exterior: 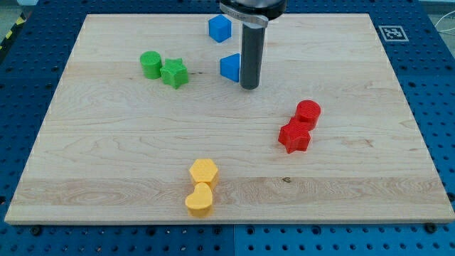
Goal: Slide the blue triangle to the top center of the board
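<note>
Hiding the blue triangle's [229,67] right edge, my tip [249,87] stands beside it.

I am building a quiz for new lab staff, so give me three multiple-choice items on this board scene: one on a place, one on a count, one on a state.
1. Where is my tip relative to the blue triangle block?
A. just to the view's right
B. far to the view's left
C. at the view's bottom edge

2. How many blue blocks lie on the wooden board?
A. one
B. two
C. four

3. How do the red cylinder block and red star block stand?
A. stacked
B. far apart
C. side by side, touching

Answers: 1 A, the rod stands right beside the triangle. 2 B, the triangle plus the blue cube block. 3 C, no gap shows between them.
</note>
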`<action>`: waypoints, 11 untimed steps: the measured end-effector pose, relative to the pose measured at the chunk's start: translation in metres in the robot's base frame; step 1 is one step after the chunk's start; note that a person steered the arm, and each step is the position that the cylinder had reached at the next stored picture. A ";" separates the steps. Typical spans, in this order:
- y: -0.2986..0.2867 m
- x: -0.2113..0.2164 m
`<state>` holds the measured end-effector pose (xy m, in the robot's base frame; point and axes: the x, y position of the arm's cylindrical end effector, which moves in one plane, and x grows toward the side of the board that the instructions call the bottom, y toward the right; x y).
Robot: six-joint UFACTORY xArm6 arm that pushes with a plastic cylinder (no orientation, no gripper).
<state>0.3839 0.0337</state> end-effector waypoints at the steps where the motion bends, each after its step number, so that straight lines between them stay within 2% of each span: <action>1: -0.002 -0.008; 2: -0.003 -0.005; 4: 0.009 0.042; 6: -0.025 0.047; 7: -0.036 0.039; 11: -0.038 -0.062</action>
<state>0.3220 -0.0040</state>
